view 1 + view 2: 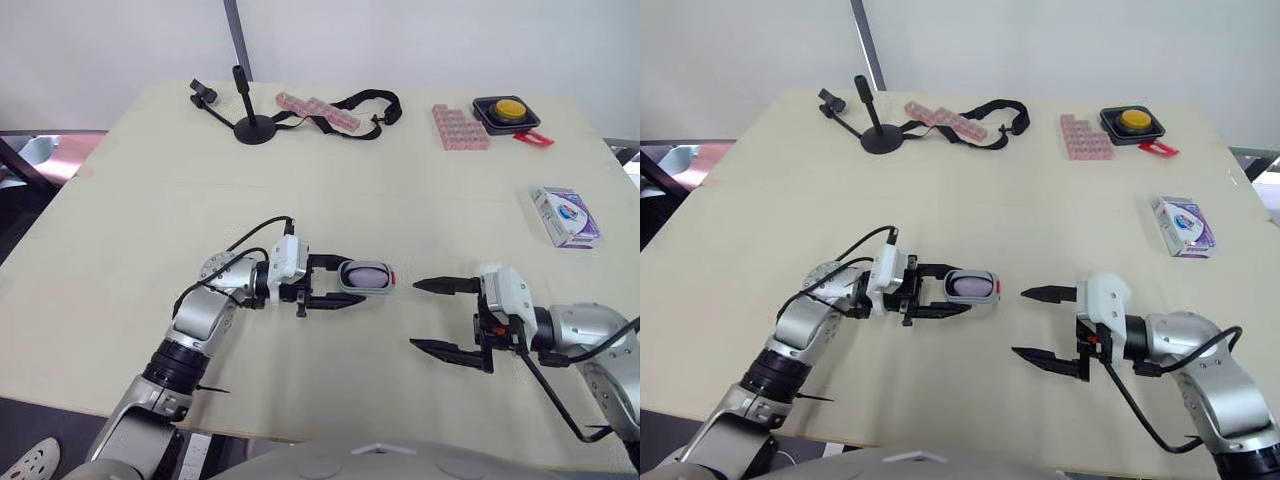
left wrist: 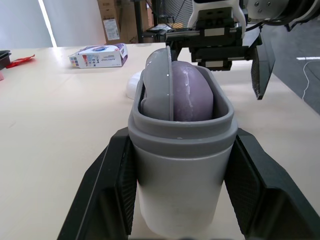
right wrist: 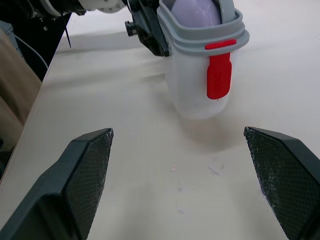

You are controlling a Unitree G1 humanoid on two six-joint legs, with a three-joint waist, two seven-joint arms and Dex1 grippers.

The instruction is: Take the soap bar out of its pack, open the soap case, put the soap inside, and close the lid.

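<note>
**A:** So, the counter (image 1: 150, 200) has room around both arms. Where does everything sit?

**B:** The left jaws are clenched on the soap case (image 1: 365, 277), one finger on each flank. Its mouth points up; the right jaws are spread wide and empty just across a small gap. The soap pack (image 1: 565, 216) lies well apart, beyond the outer side of the right jaws.

**A:** And the soap?

**B:** The purple soap bar (image 2: 190, 92) is inside the case, between the left jaws. A pale panel I take for the lid (image 2: 159, 82) stands edge-on beside it rather than across the mouth. So closing the lid looks like the step left.

**A:** How do we do it well?

**B:** I'd keep the left jaws tight and bring the right jaws in centred on the mouth. One finger should swing the lid flat. Push straight down between the left jaws so their grip backs the case and it doesn't twist out. The red latch (image 3: 219, 75) faces the right jaws, so it gets pressed home last. The case is held clear of the counter, so I wouldn't count on support from below.
</note>
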